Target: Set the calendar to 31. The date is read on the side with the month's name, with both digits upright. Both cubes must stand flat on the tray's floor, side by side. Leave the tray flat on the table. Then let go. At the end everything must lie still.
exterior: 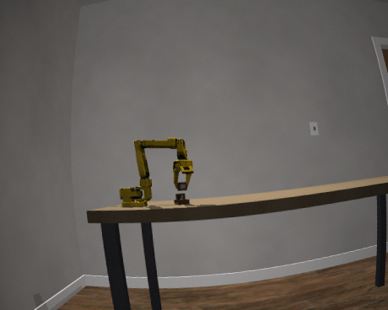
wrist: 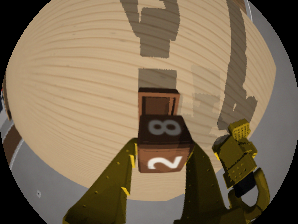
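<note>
My yellow gripper [exterior: 181, 185] is shut on a dark brown number cube [wrist: 161, 144] and holds it in the air above the table. In the wrist view the held cube shows an 8 on one face and a 2 on the face below it. Straight under it on the table stands the brown calendar tray [exterior: 181, 200] with a second cube in it; that cube's face shows a white digit I cannot read. In the wrist view the tray [wrist: 158, 104] shows just beyond the held cube, partly hidden by it.
The arm's yellow base [exterior: 133, 197] stands at the table's left end, close to the left edge. The long wooden table [exterior: 257, 198] runs off to the right. The arm's shadow [wrist: 153, 16] falls across the wood.
</note>
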`<state>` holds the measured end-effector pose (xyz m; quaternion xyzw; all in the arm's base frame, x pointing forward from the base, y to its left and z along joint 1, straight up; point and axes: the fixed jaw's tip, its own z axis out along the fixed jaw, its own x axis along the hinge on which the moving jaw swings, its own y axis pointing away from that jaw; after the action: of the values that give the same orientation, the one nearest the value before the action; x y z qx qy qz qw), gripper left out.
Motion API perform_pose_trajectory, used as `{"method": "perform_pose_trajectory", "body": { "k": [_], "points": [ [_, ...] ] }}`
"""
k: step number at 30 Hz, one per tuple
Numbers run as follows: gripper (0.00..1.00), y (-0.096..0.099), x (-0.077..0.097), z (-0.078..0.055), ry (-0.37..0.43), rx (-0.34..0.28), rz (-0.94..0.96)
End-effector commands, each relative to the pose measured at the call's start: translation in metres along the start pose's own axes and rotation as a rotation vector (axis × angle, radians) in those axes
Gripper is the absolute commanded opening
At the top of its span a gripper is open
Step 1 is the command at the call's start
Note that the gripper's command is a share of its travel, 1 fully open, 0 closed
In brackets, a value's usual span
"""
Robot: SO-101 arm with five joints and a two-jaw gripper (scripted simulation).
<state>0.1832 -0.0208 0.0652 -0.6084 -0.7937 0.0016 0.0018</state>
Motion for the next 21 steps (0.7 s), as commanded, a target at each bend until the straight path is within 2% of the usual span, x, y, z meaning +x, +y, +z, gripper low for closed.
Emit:
{"method": "perform_pose_trajectory", "body": {
  "k": [1, 21],
  "points": [
    [0.00, 0.0020, -0.0025, -0.0094, -0.018, -0.046, -0.002],
    [0.00, 0.0003, 0.0000, -0.0094, -0.018, -0.046, -0.012]
  ]
}}
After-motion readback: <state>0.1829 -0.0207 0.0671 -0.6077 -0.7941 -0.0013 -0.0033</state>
